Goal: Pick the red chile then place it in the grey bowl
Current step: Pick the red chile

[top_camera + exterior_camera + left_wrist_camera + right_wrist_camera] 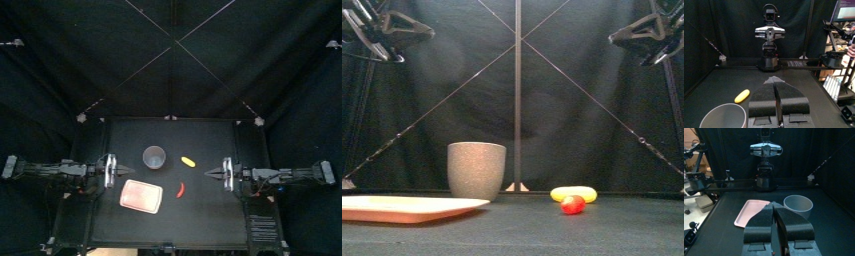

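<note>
None of the task is done yet. The red chile (182,188) lies on the desk (201,135) between the two arms. It is nearer the right end effector (774,207), inward of its tips and slightly toward the front edge. The grey bowl (155,154) stands upright, inward of the left end effector (775,81) and farther back, with a yellow toy (189,159) near it. Both end effectors have their jaws pressed together, hold nothing, and sit well apart from the chile. Reaching, grasping, carrying and dropping the chile are all left to do.
</note>
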